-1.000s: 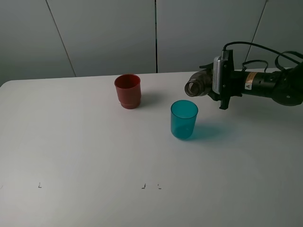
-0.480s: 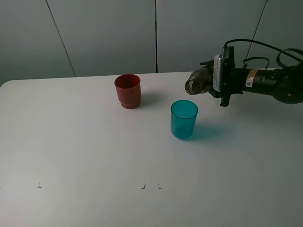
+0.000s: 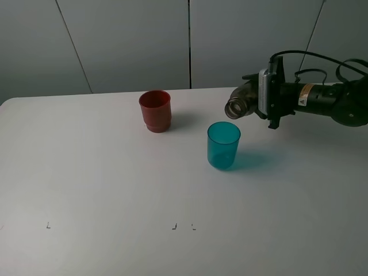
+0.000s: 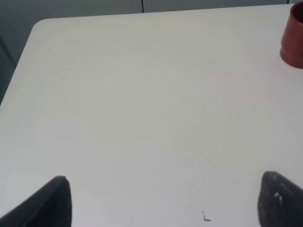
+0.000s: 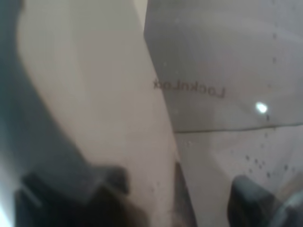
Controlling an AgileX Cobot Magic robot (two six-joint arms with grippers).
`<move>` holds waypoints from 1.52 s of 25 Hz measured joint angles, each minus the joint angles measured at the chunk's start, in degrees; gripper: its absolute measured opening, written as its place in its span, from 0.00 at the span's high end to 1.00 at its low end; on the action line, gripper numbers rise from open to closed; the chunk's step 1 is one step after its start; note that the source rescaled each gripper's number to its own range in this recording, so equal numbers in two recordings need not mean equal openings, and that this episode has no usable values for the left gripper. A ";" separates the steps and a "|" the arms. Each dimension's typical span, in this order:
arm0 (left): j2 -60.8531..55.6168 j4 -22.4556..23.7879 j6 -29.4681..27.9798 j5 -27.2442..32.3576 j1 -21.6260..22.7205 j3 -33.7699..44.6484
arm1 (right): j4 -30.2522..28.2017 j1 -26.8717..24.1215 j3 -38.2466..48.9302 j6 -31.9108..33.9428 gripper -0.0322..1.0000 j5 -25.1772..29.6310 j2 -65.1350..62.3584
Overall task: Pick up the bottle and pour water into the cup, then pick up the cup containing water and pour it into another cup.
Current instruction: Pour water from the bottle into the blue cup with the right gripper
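Observation:
My right gripper (image 3: 257, 102) is shut on the smoky grey-brown bottle (image 3: 241, 103) and holds it tipped on its side in the air, mouth pointing left, above and just right of the teal tumbler (image 3: 223, 145). The bottle's translucent wall (image 5: 222, 85) fills the right wrist view. The teal tumbler stands upright mid-table. The red-brown cup (image 3: 154, 110) stands upright to its left and further back; its edge also shows in the left wrist view (image 4: 293, 38). My left gripper (image 4: 165, 201) is open and empty over bare table, out of the exterior view.
The white table (image 3: 103, 184) ends at a grey panelled wall (image 3: 126, 40) behind. Small dark marks (image 3: 173, 226) lie near the front. The right arm (image 3: 328, 106) with its cables reaches in from the right edge.
The bottle's mouth and the right gripper have stayed nearly in place. The cups have not moved.

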 joint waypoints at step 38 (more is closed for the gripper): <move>0.00 0.00 -0.39 0.00 0.00 0.00 | 3.50 1.12 0.00 -11.42 0.95 -0.15 -0.09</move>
